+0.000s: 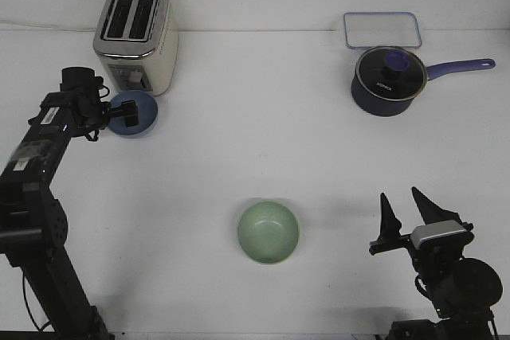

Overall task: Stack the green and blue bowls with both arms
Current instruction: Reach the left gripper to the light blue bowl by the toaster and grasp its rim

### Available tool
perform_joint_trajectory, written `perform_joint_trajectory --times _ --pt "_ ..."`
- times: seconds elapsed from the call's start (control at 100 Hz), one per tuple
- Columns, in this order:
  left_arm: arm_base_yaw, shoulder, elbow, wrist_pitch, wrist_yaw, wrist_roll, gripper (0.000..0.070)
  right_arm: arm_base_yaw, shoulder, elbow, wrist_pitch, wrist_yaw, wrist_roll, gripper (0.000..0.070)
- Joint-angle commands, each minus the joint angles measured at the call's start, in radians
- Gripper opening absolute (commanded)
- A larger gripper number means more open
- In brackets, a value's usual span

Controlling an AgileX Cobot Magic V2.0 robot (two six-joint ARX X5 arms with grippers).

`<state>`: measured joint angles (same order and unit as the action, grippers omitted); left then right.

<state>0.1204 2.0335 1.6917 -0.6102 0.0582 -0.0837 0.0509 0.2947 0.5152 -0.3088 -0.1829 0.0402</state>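
Open over the blue bowl [135,114] beside the toaster [135,36], the left gripper [119,112] risks tipping it; right gripper [408,212] gapes, well apart from the green bowl [268,232] nearer the robot.

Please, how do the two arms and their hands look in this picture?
Both arms are black and jointed. The left arm carries a white label and thin cables. The right hand has two pointed black fingers and a silver-grey block behind them. The left hand is black too.
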Motion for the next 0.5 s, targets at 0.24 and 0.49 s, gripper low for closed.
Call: perform_joint_trajectory --times 0.24,0.49 --pt "0.005 0.058 0.021 0.028 0.003 0.018 0.0 0.002 -0.001 0.005 0.001 0.0 -0.005 0.0421" --pt "0.005 0.051 0.071 -0.018 0.069 0.053 0.0012 0.002 -0.001 0.005 0.002 0.0 -0.005 0.0421"
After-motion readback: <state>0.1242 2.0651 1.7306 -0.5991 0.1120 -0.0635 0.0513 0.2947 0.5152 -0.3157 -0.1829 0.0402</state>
